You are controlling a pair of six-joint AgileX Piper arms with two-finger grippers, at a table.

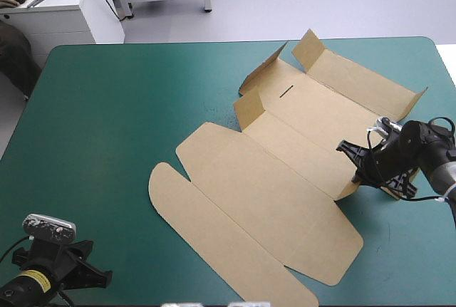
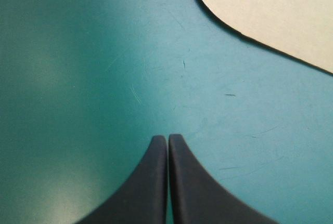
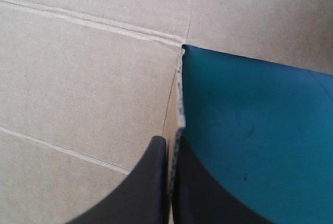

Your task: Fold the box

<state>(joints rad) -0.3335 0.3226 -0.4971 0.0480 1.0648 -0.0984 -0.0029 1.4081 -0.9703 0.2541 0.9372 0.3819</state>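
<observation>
The brown box (image 1: 285,172) lies mostly flat on the right half of the table, running diagonally from the near edge toward the far right corner. A few short flaps at its far end stand up. My right gripper (image 3: 169,142) pinches the edge of a raised side flap, fingers all but closed on the board. My left gripper (image 2: 167,138) is closed on nothing, over bare, faintly scratched teal-green cover (image 1: 107,122) near the near left corner.
</observation>
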